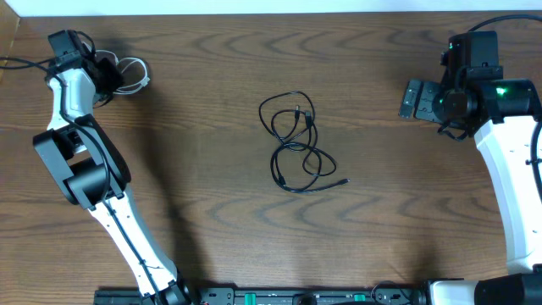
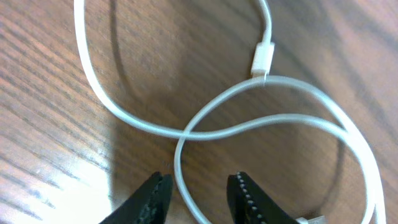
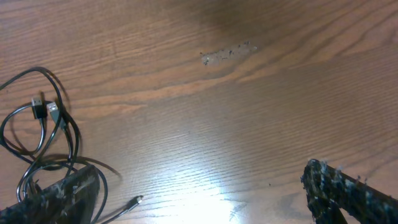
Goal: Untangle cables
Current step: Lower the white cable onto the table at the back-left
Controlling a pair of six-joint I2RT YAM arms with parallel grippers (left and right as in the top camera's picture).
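Note:
A white cable (image 1: 134,74) lies looped at the far left of the table. In the left wrist view it (image 2: 261,121) crosses itself, with a white plug (image 2: 262,59) resting on the loop. My left gripper (image 2: 196,199) is closing, and a strand of the white cable runs between its fingers. Black cables (image 1: 296,140) lie tangled in loops at the table's middle; they show at the left of the right wrist view (image 3: 46,134). My right gripper (image 3: 199,193) is wide open and empty, well to the right of the black cables.
A wooden table (image 1: 212,195) carries everything. A loose black plug end (image 3: 134,201) lies on the wood to the left of my right gripper. The arm bases stand along the front edge (image 1: 296,296).

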